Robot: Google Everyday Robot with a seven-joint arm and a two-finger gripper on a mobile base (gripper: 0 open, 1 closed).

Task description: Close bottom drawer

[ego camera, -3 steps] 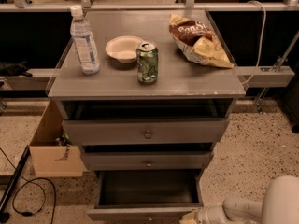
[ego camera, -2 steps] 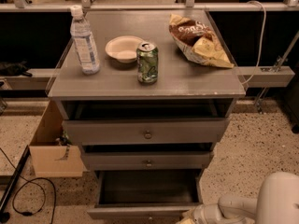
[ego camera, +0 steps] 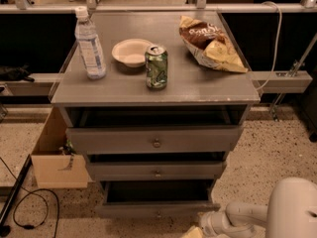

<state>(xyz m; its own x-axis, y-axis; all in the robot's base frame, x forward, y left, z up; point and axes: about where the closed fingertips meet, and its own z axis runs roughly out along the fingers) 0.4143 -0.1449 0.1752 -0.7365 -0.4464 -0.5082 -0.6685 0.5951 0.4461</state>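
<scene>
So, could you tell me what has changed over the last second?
The gripper, low at the right, has slid left toward the bottom drawer, and more of the white arm is in view. The drawer looks pushed in slightly but is still open. The bottle, bowl, can, chip bag, top drawer and middle drawer have not moved.

Single cam, high, front-on, tilted down at cabinet (ego camera: 198,86), mid-range; gripper (ego camera: 194,232) clipped at bottom edge, right of centre.

Open floor (ego camera: 148,228) lies between gripper (ego camera: 193,231) and bottom drawer (ego camera: 157,210).
</scene>
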